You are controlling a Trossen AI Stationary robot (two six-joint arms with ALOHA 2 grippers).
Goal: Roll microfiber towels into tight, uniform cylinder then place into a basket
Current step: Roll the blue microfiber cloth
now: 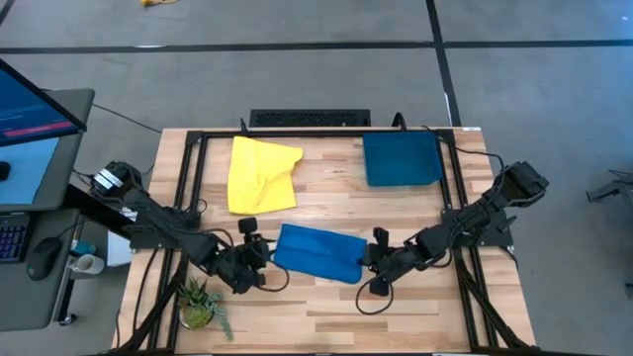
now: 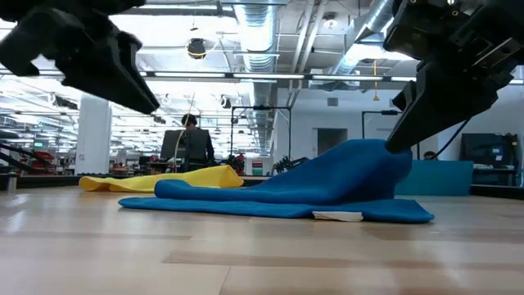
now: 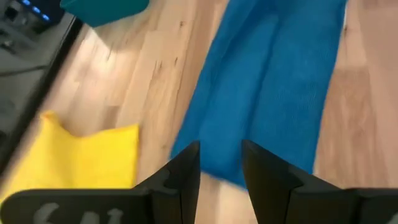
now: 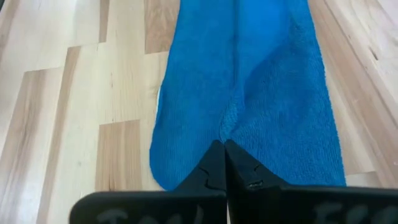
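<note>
The blue towel (image 1: pixel 318 252) lies as a long folded strip across the table's middle, running left to right. My right gripper (image 4: pixel 224 152) is shut on its right end. My left gripper (image 3: pixel 221 163) hovers open just off the strip's left end (image 3: pixel 217 168), raised above the table (image 2: pixel 147 102) and touching nothing. Spread loosely at the far left is the yellow towel (image 1: pixel 262 175). The teal basket (image 1: pixel 401 158) stands at the far right, with nothing in it. My right gripper pinches the blue towel's right end near the middle of its short edge (image 4: pixel 231 134) between its two shut fingers. The fingers slant down from the table's right, along the strip. That end is drawn up into a peak (image 2: pixel 381 152); everything else lies on the table.
A small potted plant (image 1: pixel 203 302) stands at the near left corner. Black frame rails (image 1: pixel 193 188) run along the table's left, right and far sides. A monitor and keyboard sit off the left edge. A person (image 2: pixel 190 139) stands in the room behind.
</note>
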